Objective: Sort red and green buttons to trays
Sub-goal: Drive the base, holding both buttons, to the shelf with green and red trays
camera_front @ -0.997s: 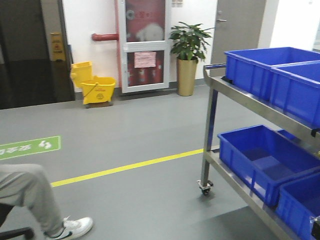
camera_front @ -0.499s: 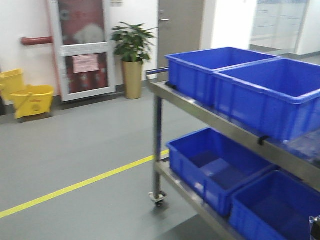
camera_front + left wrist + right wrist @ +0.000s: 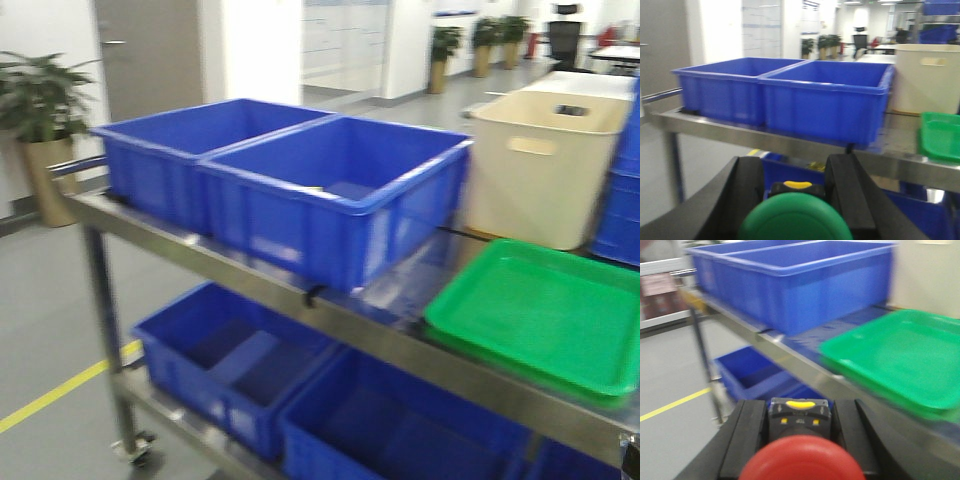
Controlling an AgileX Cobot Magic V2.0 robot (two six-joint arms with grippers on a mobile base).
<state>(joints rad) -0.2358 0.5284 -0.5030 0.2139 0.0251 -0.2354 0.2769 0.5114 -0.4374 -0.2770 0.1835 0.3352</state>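
Note:
My left gripper (image 3: pixel 794 169) is shut on a green button (image 3: pixel 795 220), whose round green cap faces the camera with its black and yellow body behind it. A red button (image 3: pixel 800 460) with a black body is clamped the same way in my right gripper (image 3: pixel 800 407). The green tray (image 3: pixel 545 315) lies on the top shelf of a steel cart, right of the blue crates. It shows at the right edge of the left wrist view (image 3: pixel 940 135) and ahead to the right in the right wrist view (image 3: pixel 900 355). The red tray is out of view.
Two deep blue crates (image 3: pixel 300 190) stand side by side on the cart's top shelf (image 3: pixel 250 270), with a cream tub (image 3: pixel 545 165) behind the green tray. More blue crates (image 3: pixel 250 370) fill the lower shelf. A potted plant (image 3: pixel 40 120) stands at the left wall.
The front view has swung right: the mop bucket and seated person have left the frame, and the cart now fills it, with the cream tub and green tray newly in sight.

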